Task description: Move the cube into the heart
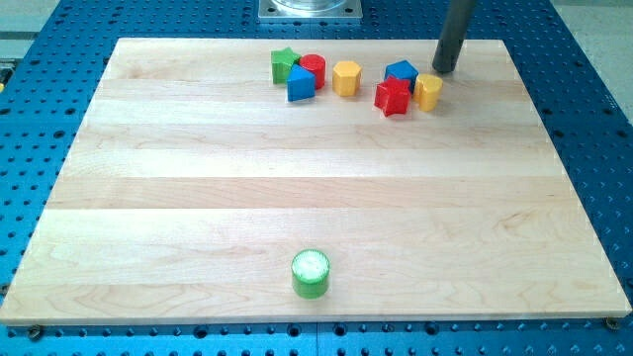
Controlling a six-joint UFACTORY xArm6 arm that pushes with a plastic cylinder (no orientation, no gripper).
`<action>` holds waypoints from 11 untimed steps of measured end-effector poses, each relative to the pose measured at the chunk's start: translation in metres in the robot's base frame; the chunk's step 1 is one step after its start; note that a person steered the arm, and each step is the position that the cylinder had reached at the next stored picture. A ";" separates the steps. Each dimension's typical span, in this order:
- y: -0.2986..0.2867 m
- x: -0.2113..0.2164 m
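Eight coloured blocks were pictured on the pale wooden desk (198,198), seven of them gathered near the view's top edge. At the left of that row a green star (284,61) was seen, with a blue triangle (301,84) just below it and touching a red cylinder (314,69); the blue block was judged a triangle from its three-sided shape. A green cylinder (311,273) was left alone near the view's bottom edge, well apart from the rest. A yellow hexagon (345,77) was set just right of the red cylinder. Further right, a red star (392,97), the blue cube and what was taken for the yellow heart (428,91) were huddled together. The tool (442,69), a bare rod with no jaws and nothing held, was planted just above and right of the heart, close to the cube. The cube was judged light, rigid and easily slid, though liable to spin if struck off-centre; its left face was reckoned the place to be pushed, with nothing lying in the path.
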State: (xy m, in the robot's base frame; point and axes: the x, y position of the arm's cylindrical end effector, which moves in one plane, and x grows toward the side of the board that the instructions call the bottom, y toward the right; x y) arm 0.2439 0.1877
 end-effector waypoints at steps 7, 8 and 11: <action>-0.034 -0.011; -0.026 -0.021; -0.024 0.113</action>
